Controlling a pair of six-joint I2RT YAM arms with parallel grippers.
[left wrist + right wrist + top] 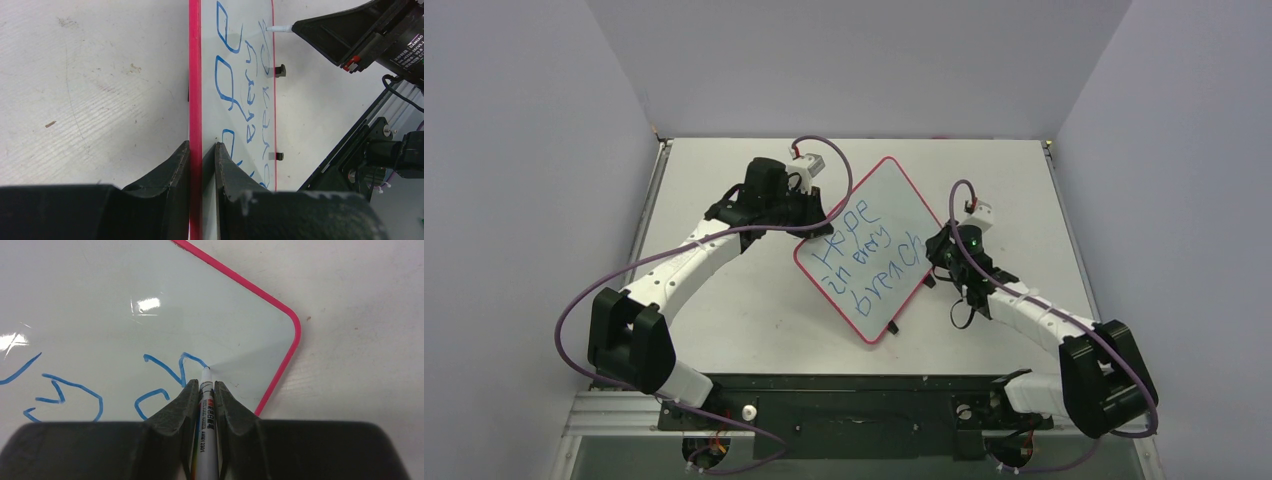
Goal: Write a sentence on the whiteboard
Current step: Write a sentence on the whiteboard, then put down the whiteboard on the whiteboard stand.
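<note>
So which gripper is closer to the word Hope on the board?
Left. The left gripper clamps the whiteboard rim right beside Hope; the right gripper holds a marker near the opposite edge.

The whiteboard (125, 300) is glossy and smooth; the table (90, 90) matt, faintly scuffed.

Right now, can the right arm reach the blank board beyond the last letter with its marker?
Probably yes: the right gripper holds the marker with its tip on the whiteboard there, and the surface out to the edge is bare.
</note>
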